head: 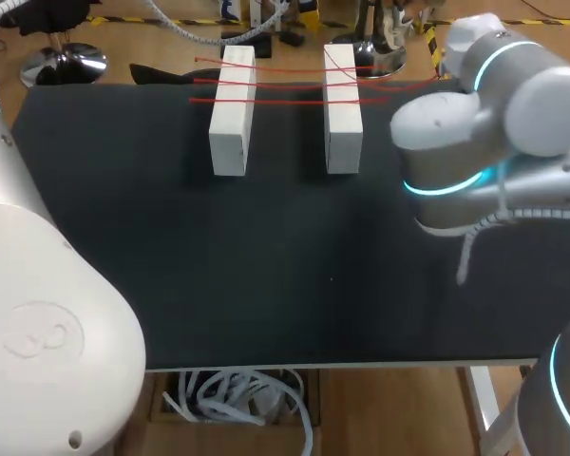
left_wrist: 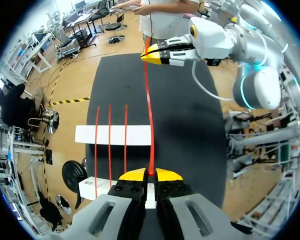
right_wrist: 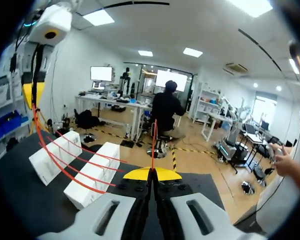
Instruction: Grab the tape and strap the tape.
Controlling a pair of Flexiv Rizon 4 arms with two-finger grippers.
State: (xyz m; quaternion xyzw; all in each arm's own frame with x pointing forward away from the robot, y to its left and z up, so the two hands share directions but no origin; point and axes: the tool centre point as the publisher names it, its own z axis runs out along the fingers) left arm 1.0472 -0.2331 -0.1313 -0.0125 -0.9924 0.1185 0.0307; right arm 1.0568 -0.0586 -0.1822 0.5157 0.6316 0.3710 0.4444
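Two white blocks (head: 233, 112) (head: 342, 109) stand side by side at the far end of the black table (head: 266, 275). Three red tapes (head: 285, 84) lie stretched across them. In the left wrist view my left gripper (left_wrist: 150, 173) is shut on a fourth red tape (left_wrist: 149, 115). This tape runs straight ahead over the farther block (left_wrist: 112, 135) to my right gripper (left_wrist: 159, 56), which pinches its other end. The right wrist view shows my right gripper (right_wrist: 151, 173) shut on the tape end (right_wrist: 153, 140), with both blocks (right_wrist: 55, 155) (right_wrist: 92, 175) beside it and the left gripper's fingertips (right_wrist: 30, 92) above them. Neither gripper shows in the head view.
My right arm's body (head: 484, 114) hangs over the table's right side and my left arm (head: 38, 313) fills the near left corner. The black surface between the blocks and the near edge (head: 342, 361) is bare.
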